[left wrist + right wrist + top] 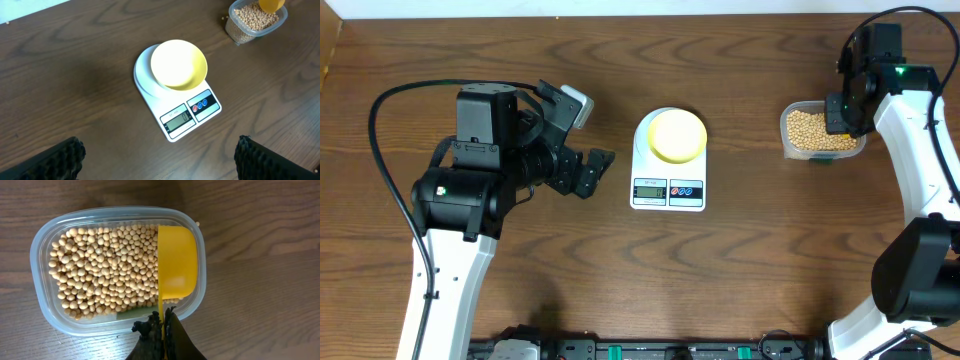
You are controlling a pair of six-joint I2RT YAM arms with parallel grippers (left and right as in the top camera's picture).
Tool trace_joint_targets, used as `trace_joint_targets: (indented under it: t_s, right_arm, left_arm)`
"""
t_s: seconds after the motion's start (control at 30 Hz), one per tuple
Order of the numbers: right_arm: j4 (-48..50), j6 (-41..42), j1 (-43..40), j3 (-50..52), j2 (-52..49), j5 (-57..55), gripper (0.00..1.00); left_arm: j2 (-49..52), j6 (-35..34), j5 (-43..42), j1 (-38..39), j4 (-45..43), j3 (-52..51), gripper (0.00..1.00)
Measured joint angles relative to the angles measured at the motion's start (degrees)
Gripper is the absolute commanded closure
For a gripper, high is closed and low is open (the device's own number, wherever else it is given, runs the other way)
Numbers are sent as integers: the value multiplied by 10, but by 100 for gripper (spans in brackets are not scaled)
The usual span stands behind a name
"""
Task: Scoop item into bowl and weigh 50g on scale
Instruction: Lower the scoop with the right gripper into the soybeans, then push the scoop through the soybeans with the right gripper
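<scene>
**A:** What has the right tool (162,319) got?

**B:** Its jaws are pinched tight on the handle of a yellow scoop (176,262). The scoop's cup is empty. It sits just ahead of the tool, over one end of the clear container (42,260). Tan beans (100,270) cover the container's floor.

**A:** And the left tool (578,138)?

**B:** Spread wide, gripping nothing, above the bare counter (740,270).

**A:** Where's the scale (150,97)?

**B:** To the right of the left tool, and well to the left of the right one. The pale yellow bowl (178,64) sits empty on its platform.
</scene>
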State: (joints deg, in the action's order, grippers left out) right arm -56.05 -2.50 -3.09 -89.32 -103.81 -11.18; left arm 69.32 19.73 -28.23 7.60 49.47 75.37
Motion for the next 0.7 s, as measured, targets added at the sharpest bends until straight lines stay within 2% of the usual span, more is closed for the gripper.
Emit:
trace_joint_targets:
  t_s: [0.7]
  right_arm:
    - [5,5,0,51,0,23,99]
  left_arm:
    - [0,0,0,0,0,0,2]
